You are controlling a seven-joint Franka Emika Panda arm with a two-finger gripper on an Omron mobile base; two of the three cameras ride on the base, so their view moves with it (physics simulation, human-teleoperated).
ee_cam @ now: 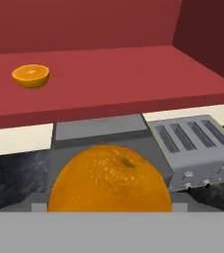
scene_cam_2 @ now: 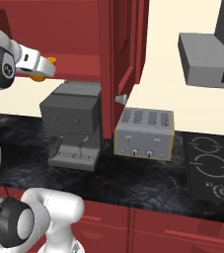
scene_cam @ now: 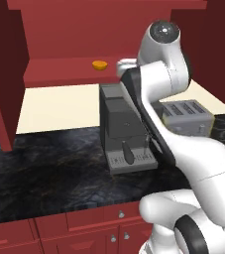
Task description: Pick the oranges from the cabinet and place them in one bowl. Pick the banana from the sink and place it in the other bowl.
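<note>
A flatter orange (ee_cam: 30, 75) lay toward the left of the red cabinet shelf (ee_cam: 133, 79). The white arm reached up in front of the shelf's front edge, above the grey coffee machine (scene_cam: 124, 131), its gripper (scene_cam_2: 43, 68) clamped on a round orange (ee_cam: 109, 180). A toaster (scene_cam_2: 144, 132) stood right.

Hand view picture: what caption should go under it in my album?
A big round orange up close at the hand, with a flatter orange on the red cabinet shelf behind.

round orange (ee_cam: 109, 179): bottom cut off | tool (scene_cam_2: 43, 68): fingers hidden | orange (scene_cam_2: 52, 60): fully in view
</note>
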